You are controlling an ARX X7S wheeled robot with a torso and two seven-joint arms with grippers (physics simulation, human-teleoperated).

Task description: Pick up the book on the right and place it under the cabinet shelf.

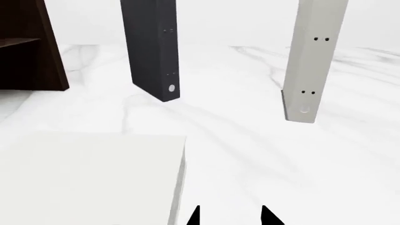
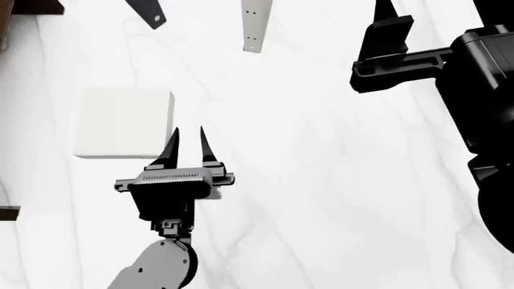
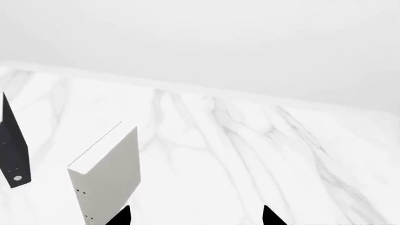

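A: Where is the book [image 2: 124, 122] right now?

B: It lies flat on the white marbled desk [image 2: 321, 180], its plain off-white cover facing up. In my head view it sits toward the left, just ahead of my left arm.

A: And your left end effector [image 2: 188, 144]?

B: Its two dark fingers are parted and hold nothing. They point forward, with the nearer finger close beside the book's right edge; I cannot tell whether it touches. In my left wrist view only the fingertips show, with the book's right edge right next to them.

A: What about the right end effector [image 2: 384, 24]?

B: It hangs over the desk at the upper right of my head view, well apart from the book. My right wrist view shows two fingertips set wide apart, with only bare marble between them.

A: Anything else on the desk?

B: Two books stand upright farther back: a black book [image 1: 153, 47] and a thin white book [image 1: 312, 61] with small dark dots on its spine. They are apart from each other, the black one nearer the cabinet.

A: Can you see the cabinet shelf [image 1: 18, 42]?

B: Only a piece. My left wrist view shows the dark brown cabinet [image 1: 53, 61] at the desk's far side, with the shelf as a flat board inside it.
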